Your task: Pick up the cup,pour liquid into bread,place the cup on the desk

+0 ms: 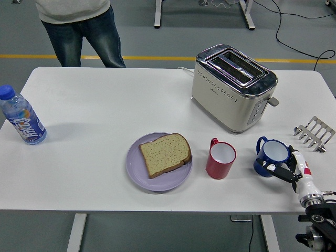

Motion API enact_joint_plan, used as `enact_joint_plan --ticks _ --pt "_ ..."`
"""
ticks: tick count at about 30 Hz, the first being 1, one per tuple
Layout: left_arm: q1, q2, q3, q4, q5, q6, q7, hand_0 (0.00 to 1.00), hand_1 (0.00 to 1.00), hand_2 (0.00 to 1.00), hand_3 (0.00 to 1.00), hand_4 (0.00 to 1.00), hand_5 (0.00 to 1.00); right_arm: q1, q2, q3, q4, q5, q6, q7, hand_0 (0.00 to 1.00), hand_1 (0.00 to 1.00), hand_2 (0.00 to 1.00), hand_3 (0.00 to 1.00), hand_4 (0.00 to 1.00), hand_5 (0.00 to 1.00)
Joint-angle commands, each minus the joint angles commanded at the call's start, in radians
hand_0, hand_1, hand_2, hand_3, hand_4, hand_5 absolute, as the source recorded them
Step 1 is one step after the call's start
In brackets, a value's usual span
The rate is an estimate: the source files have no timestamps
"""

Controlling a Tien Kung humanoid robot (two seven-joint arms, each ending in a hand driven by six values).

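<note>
My right hand (292,169) sits at the blue cup (271,156), fingers (278,171) spread against its side, not yet closed. Cup stands near the desk (94,173) front edge, right of the red cup (220,159). Looks rigid, glazed, slippery; I'd wrap the body.

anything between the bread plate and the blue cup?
Head view: only the red cup stands between the purple plate and the blue cup, touching neither.

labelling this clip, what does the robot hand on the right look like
The right robot hand has black fingers with pale tips. Behind them comes a slim white segment with a small red mark, then a silver ring, then black, bulky joint hardware at the picture's lower right corner. No left hand shows.
</note>
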Motion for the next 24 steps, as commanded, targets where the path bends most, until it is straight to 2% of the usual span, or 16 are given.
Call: enact_joint_plan --ticks 1,2,7,8,13,14,19,20,24 --pt "0.000 0.000 0.000 0.000 0.000 0.000 0.000 0.697 0.763 0.782 0.619 0.389 0.998 0.000 0.000 0.000 0.000 0.001 0.000 0.001 0.740 0.642 0.706 0.737 0.973 0.161" --pt "0.000 0.000 0.000 0.000 0.000 0.000 0.000 0.697 0.762 0.780 0.618 0.388 0.998 0.000 0.000 0.000 0.000 0.002 0.000 0.002 0.682 0.593 0.664 0.690 0.957 0.165" --pt "-0.001 0.000 0.000 0.000 0.000 0.000 0.001 0.697 0.762 0.780 0.618 0.388 0.998 0.002 0.000 -0.004 0.000 0.009 -0.003 0.009 0.682 0.593 0.664 0.690 0.957 0.165" --pt "-0.001 0.000 0.000 0.000 -0.001 0.000 0.001 0.697 0.762 0.780 0.615 0.386 0.998 0.002 0.000 -0.005 0.000 0.011 -0.003 0.010 0.632 0.550 0.610 0.656 0.939 0.151" --pt "0.000 0.000 -0.001 0.000 0.001 0.000 0.001 0.697 0.762 0.780 0.615 0.386 0.998 0.002 0.000 -0.008 -0.003 0.019 -0.004 0.015 0.632 0.550 0.610 0.656 0.939 0.151" --pt "0.000 0.000 -0.001 0.000 0.002 0.000 0.001 0.696 0.761 0.778 0.613 0.384 0.998 0.001 0.000 -0.009 -0.003 0.021 -0.004 0.015 0.598 0.532 0.588 0.640 0.921 0.131" --pt "0.000 0.000 -0.006 0.000 0.007 0.002 0.003 0.696 0.761 0.778 0.613 0.384 0.998 0.000 0.000 -0.011 -0.004 0.035 -0.009 0.028 0.598 0.532 0.588 0.640 0.921 0.131" --pt "0.000 0.000 -0.006 0.000 0.008 0.002 0.003 0.696 0.760 0.778 0.609 0.385 0.998 0.000 0.000 -0.011 -0.004 0.036 -0.009 0.029 0.558 0.514 0.576 0.627 0.903 0.118" --pt "0.001 0.000 -0.011 0.000 0.015 0.003 0.006 0.696 0.760 0.778 0.609 0.385 0.998 -0.001 -0.001 -0.012 -0.003 0.050 -0.012 0.042 0.558 0.514 0.576 0.627 0.903 0.118"
